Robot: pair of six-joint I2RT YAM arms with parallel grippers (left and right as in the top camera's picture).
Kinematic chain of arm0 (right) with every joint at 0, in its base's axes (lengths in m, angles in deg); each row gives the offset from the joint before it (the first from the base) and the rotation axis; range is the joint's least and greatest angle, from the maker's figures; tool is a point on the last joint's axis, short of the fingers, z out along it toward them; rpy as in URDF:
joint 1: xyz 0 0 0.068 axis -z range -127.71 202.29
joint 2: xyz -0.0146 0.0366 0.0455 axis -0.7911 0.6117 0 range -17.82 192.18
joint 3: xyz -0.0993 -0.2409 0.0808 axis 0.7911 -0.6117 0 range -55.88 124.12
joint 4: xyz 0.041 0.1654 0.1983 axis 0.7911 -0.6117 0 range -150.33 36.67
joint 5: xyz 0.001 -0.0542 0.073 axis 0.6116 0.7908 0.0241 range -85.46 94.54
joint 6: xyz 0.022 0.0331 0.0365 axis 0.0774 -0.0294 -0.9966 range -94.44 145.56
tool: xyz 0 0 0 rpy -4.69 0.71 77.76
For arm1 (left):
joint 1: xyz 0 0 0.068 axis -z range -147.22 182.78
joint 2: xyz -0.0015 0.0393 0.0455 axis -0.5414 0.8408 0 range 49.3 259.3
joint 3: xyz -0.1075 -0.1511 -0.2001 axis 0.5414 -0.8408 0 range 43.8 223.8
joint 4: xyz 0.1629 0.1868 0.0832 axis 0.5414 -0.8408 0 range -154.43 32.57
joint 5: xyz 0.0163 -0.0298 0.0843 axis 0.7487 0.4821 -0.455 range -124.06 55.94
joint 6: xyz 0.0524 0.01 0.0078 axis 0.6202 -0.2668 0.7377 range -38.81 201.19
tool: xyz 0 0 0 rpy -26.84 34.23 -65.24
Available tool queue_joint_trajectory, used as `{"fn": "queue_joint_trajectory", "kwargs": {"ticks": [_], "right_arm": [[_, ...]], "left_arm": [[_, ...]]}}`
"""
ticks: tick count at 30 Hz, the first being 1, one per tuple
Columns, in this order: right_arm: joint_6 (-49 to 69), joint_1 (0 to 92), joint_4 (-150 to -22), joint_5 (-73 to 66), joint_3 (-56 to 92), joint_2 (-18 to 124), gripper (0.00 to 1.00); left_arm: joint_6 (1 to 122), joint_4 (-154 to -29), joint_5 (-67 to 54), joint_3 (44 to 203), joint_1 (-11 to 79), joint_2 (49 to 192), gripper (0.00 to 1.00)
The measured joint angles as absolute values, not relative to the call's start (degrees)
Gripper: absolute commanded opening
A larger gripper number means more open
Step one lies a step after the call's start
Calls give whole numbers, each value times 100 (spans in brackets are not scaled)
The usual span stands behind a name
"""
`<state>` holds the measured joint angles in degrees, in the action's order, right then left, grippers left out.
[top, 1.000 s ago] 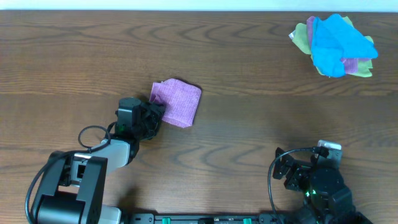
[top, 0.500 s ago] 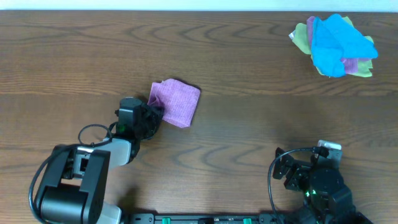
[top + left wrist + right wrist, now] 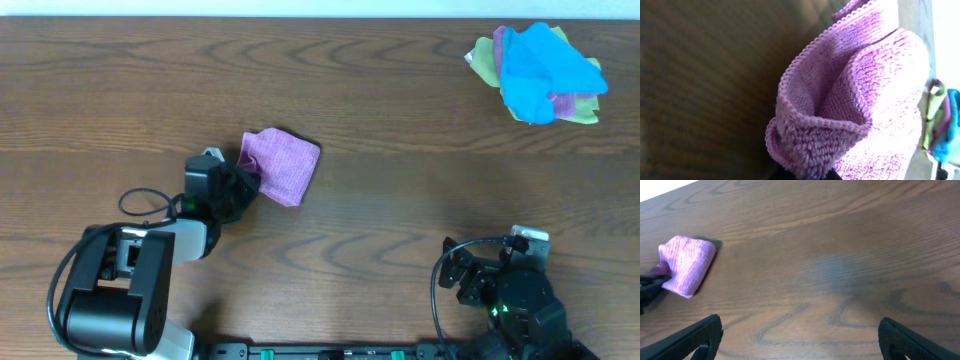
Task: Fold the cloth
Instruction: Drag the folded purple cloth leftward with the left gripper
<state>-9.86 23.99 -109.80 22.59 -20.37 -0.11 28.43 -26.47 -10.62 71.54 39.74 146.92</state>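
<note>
1. Lower right of the overhead frame: right gripper (image 3: pixel 800 326), jaws spread wide, gripping nothing, above the wood-grain table (image 3: pixel 400 230).
2. Left of centre: left gripper (image 3: pixel 243 186), jaws pinched on the cloth (image 3: pixel 285 165) at its left edge.
3. Cloth is lilac terry with looped pile and a stitched hem. It lies doubled over, the gripped edge raised and curled.
4. Upper right: bright blue cloth (image 3: pixel 540 70) heaped on yellow-green cloth (image 3: pixel 485 58).

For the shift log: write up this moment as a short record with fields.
cloth: purple, doubled over, lying on the table
left gripper: shut on the cloth's near edge, which bunches up
right gripper: open, empty, well away from the cloth
spare cloths: heap at the far right corner, bright blue on top
</note>
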Motion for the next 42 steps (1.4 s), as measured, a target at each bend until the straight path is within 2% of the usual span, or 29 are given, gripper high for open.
{"fn": "queue_joint_trajectory", "kwargs": {"ticks": [6, 19, 27, 42], "right_arm": [[-986, 2399, -10980, 2259, -2037, -11, 99], [-986, 2399, -10980, 2259, -2037, -11, 99], [-986, 2399, -10980, 2259, -2037, -11, 99], [-986, 2399, -10980, 2259, -2037, -11, 99]], "left_arm": [[2898, -2922, -489, 7471, 3522, 14421, 6], [2959, -4695, 73, 9038, 2473, 13394, 6], [2964, -4868, 11, 9659, 2105, 13392, 6], [3023, -5290, -87, 9688, 1146, 13588, 6]]}}
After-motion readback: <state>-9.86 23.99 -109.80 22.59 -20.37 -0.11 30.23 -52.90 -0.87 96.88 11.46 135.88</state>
